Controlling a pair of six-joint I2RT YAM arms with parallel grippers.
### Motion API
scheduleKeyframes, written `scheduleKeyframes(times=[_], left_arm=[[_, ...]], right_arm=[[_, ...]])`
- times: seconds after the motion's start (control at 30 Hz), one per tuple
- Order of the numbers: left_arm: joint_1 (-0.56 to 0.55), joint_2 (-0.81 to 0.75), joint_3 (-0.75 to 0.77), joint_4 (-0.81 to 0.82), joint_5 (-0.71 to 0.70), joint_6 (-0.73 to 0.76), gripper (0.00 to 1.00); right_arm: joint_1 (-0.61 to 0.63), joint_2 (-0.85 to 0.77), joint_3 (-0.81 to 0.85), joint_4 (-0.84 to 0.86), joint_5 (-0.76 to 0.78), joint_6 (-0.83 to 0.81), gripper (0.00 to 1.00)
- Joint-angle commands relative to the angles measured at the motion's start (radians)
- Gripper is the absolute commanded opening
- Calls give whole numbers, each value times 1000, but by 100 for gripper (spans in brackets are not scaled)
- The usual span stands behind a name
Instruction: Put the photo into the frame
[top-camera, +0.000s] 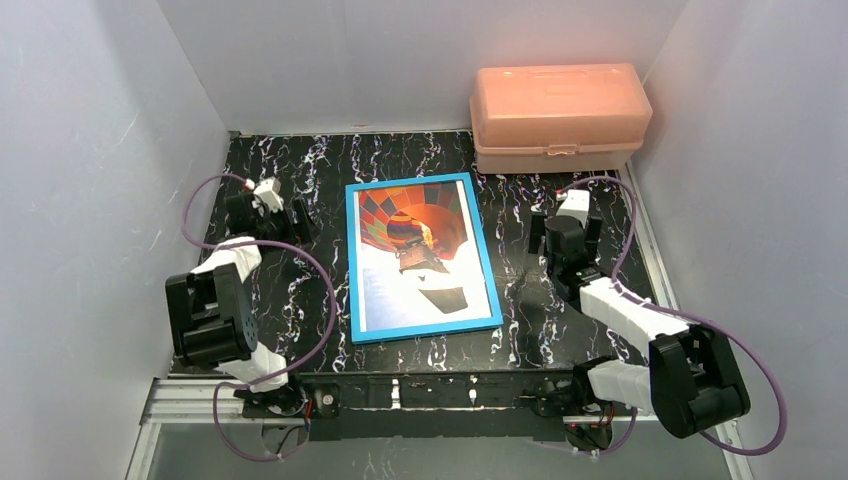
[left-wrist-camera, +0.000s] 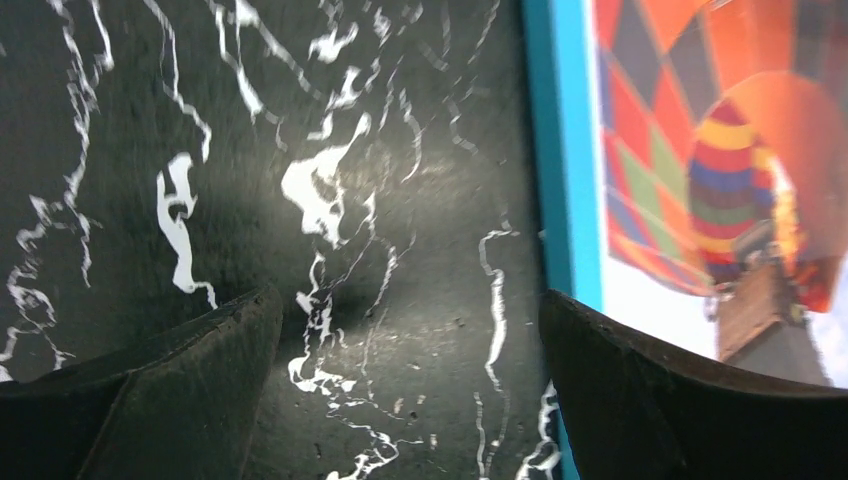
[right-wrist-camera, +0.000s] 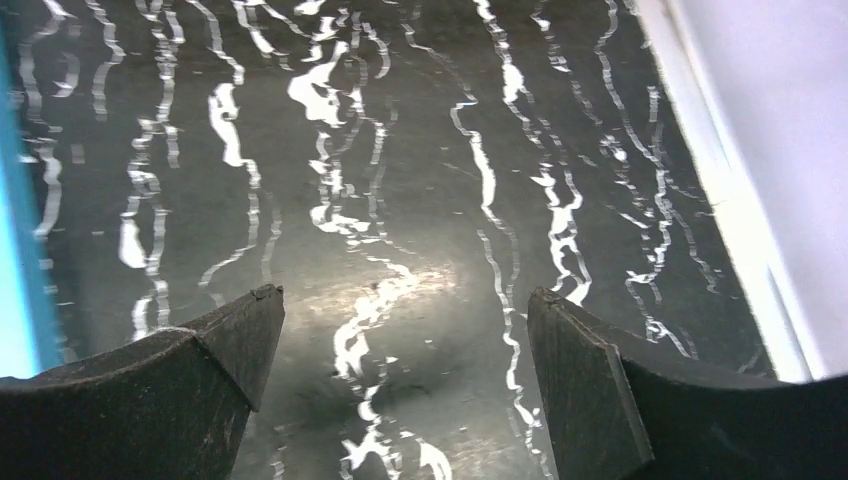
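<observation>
The frame (top-camera: 483, 255) with its bright blue border lies flat in the middle of the black marbled table. The hot-air balloon photo (top-camera: 415, 250) shows inside the border, face up. My left gripper (top-camera: 285, 218) hangs open just left of the frame's upper left part, nothing between its fingers. In the left wrist view the blue border (left-wrist-camera: 560, 180) and the photo (left-wrist-camera: 720, 170) run along the right side, past the right finger (left-wrist-camera: 680, 400). My right gripper (top-camera: 565, 238) stands open to the right of the frame, over bare table. The right wrist view catches a strip of the blue border (right-wrist-camera: 15, 250) at far left.
A pink plastic box (top-camera: 558, 117) with a shut lid stands at the back right, against the wall. White walls close in the table on three sides. Purple cables loop from both arms. A metal rail (top-camera: 400, 390) runs along the near edge.
</observation>
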Motion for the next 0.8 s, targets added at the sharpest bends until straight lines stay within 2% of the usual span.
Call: scheduleKeyframes(times=[0.0,0.17,0.27,0.33,0.43,0.5,0.53,0.6,0.67,0.7,0.73,0.77], left_arm=[[-9,15,-86,238,-66,-2,98],[-21,30,-223,422,-77,7,98],[-27,12,-317,614,-80,-26,98],[-58,-23,-380,709,-76,16,98],[-101,-66,-553,949,-94,70,98],[-123,21,-664,1273,-90,99,98],[-124,21,-676,1296,-89,98,98],[-131,-40,-644,1132,-153,102,98],[-132,-1,-610,1144,-163,73,98],[-132,-19,-587,1061,-159,79,98],[-132,-26,-560,996,-167,80,98],[-132,-17,-558,1009,-170,76,98]], right_arm=[[-17,-51,-89,249,149,-139,99],[-76,-8,-162,408,175,-157,99],[-118,46,-199,497,135,-158,99],[-149,100,-220,570,88,-146,99],[-185,176,-220,671,35,-140,99],[-195,238,-209,719,-1,-158,99],[-199,267,-213,753,-3,-157,99],[-204,322,-261,867,-24,-153,99],[-204,387,-313,1017,-92,-189,99],[-204,424,-328,1108,-133,-220,99],[-203,435,-325,1106,-141,-227,99],[-205,422,-298,1014,-122,-210,99]])
